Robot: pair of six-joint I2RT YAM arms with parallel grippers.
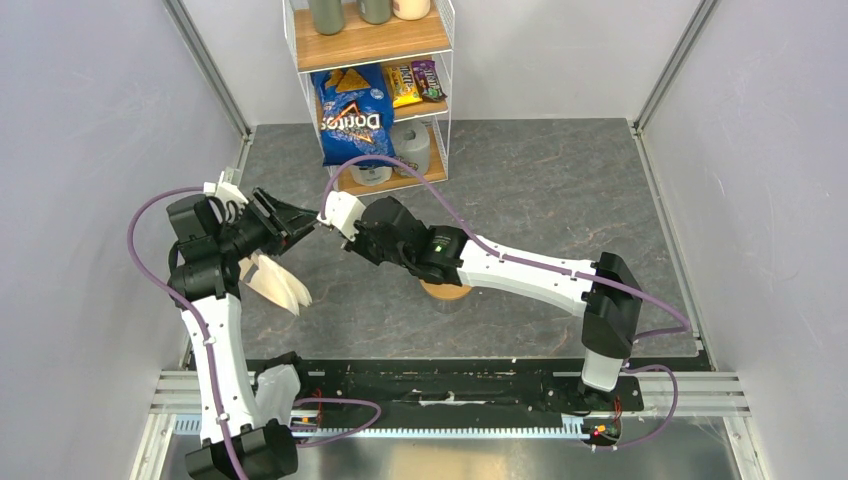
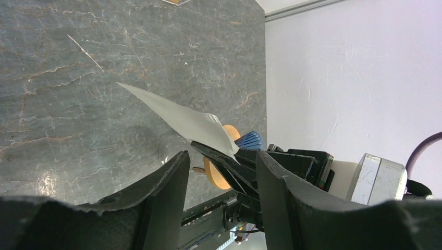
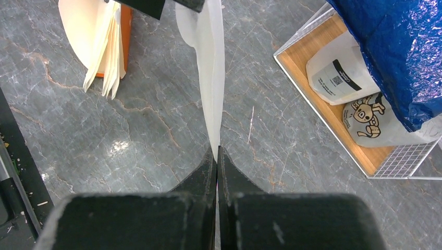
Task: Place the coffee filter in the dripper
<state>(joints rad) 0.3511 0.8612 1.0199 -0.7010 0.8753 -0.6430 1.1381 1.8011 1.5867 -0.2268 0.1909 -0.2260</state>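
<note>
My right gripper (image 3: 217,154) pinches thin white paper coffee filter (image 3: 210,78), centre frame; left gripper (image 2: 221,159) spread open. Dark blue ribbed dripper (image 2: 250,139) right of centre. Filter light, floppy, creasable: hold near edge.

You are looking at a thin paper coffee filter (image 3: 211,78) that is showing plain white, with no markings, against the dark grey stone-look table (image 3: 130,135), which is running with pale and rusty veins. The small ribbed see-through dripper (image 2: 250,139) is showing deep blue, the flat wooden ring (image 2: 212,174) tan. The fanned bundle of paper filters (image 3: 94,36) is reading cream, the stand (image 3: 127,31) behind it orange. The crinkled snack bag (image 1: 352,115) is showing blue with white lettering.
</note>
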